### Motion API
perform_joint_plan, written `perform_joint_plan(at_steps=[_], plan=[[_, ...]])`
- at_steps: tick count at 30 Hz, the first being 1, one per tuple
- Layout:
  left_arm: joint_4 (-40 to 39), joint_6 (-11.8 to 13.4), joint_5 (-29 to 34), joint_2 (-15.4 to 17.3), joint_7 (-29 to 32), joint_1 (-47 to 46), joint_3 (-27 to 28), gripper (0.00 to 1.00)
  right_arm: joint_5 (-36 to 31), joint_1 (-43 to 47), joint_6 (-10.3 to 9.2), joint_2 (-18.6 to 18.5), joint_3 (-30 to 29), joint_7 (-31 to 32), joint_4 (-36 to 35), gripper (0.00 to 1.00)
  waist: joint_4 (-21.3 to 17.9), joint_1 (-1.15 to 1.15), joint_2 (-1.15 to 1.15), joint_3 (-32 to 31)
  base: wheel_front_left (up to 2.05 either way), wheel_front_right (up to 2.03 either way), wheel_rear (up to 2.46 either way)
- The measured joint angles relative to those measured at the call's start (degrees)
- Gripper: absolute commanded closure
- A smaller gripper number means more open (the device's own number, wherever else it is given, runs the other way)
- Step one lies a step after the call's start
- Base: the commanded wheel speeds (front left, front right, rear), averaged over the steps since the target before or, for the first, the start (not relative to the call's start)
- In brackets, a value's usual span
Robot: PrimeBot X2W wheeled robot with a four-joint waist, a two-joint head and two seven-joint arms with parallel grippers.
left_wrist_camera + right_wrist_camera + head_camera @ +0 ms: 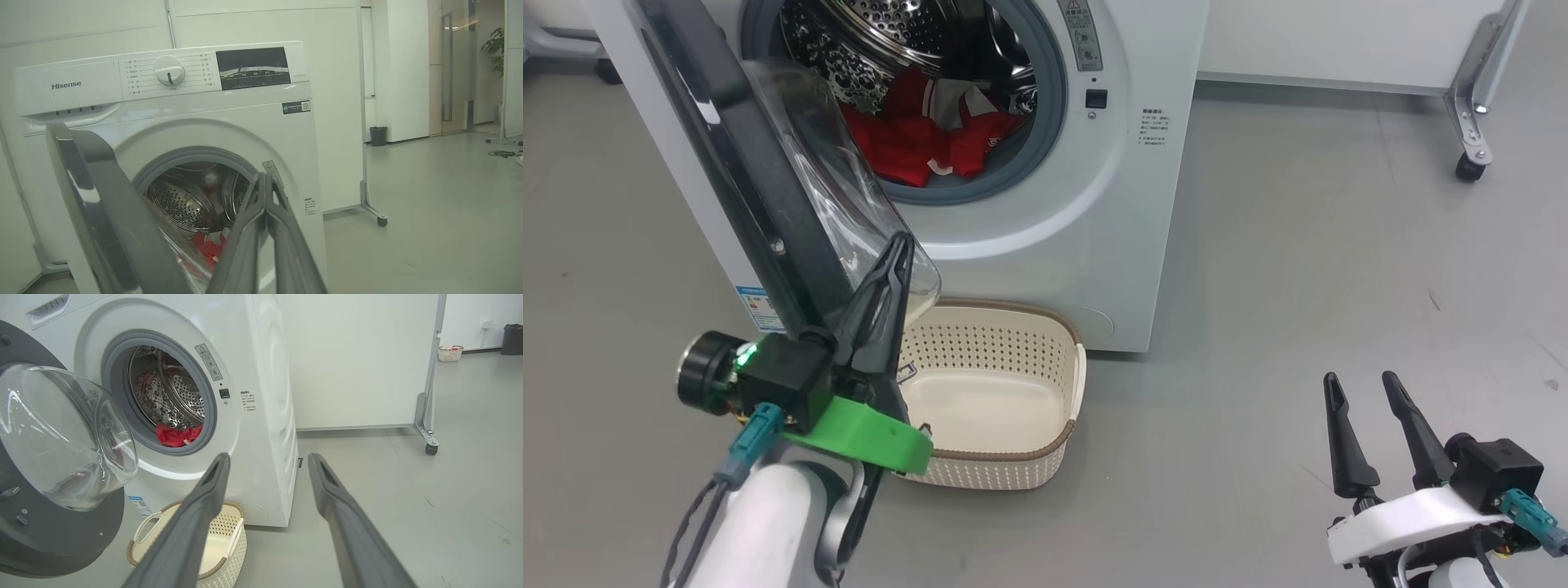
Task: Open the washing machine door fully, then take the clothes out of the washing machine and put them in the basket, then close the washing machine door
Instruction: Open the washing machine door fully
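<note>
Your left gripper, pinched together, seemingly touches the open washing machine door; your right gripper hangs spread, empty; clothes lie in the drum, basket unfilled.

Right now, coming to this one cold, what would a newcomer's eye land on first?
The washing machine door stands open at the left, and red clothes lie heaped in the steel drum behind it. Below, a cream basket sits in front of the washing machine and looks empty. The left gripper, fingers shut, points up beside the door's glass; the right gripper is open at the lower right.
</note>
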Motion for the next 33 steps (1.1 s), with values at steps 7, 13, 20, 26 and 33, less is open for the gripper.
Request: perform_joint_plan(at_steps=[7,13,20,26,33], plan=[[4.0,0.0,0.3,-0.1,2.0,2.4,-1.9,1.0,-0.5,0.0,0.47,0.5,-0.2,0.0,0.2,0.0,-0.6,0.0,0.0,0.3,0.0,0.0,0.0],[8.0,0.0,0.7,-0.2,3.8,3.4,-3.3,1.0,-0.9,0.0,0.49,0.9,-0.7,0.0,0.2,0.0,-1.2,0.0,0.0,0.7,0.0,0.0,0.0],[11.7,0.6,0.7,-0.2,5.1,3.9,-2.9,1.0,-1.0,0.0,0.74,1.3,-0.9,0.0,0.3,0.0,-1.7,0.0,0.0,1.1,0.0,0.0,0.0],[14.1,2.1,0.2,-0.2,5.5,4.0,-0.7,1.0,-1.5,0.0,0.93,1.4,-1.1,0.0,0.3,0.0,-2.4,0.0,0.0,2.0,0.0,0.0,0.0],[16.2,2.6,-0.1,-0.5,5.4,3.9,0.2,1.0,-1.5,0.0,0.99,1.5,-1.4,0.0,0.5,0.0,-2.6,0.0,0.0,2.7,0.0,0.0,0.0]])
